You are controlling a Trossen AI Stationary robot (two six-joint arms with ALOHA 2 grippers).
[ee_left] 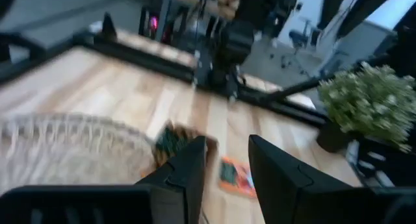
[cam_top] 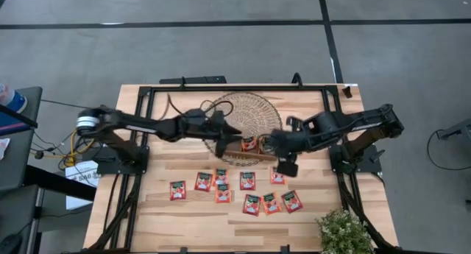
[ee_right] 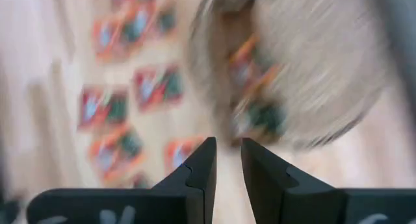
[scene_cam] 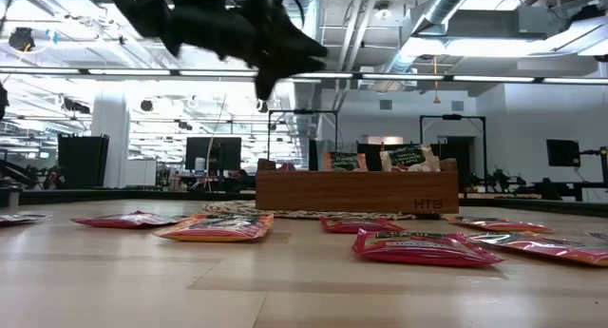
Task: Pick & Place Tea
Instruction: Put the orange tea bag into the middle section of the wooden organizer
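Note:
Several red-orange tea sachets [cam_top: 247,181] lie flat on the wooden table in front of a brown wooden tray [cam_top: 237,157]. The tray rests on a round woven mat [cam_top: 246,108]. A few sachets [scene_cam: 344,161] stand upright in the tray. My left gripper [cam_top: 234,134] hovers over the tray's left part, pointing nearly level. Its fingers are open with nothing between them [ee_left: 227,175]. My right gripper [cam_top: 285,168] hangs above the tray's right end, pointing steeply down. A narrow empty gap shows between its fingers [ee_right: 227,162].
A potted plant [cam_top: 342,232] stands at the table's near right corner. Black frame rails [cam_top: 140,158] run along the left and right sides. Bare wood lies along the near edge in front of the sachets.

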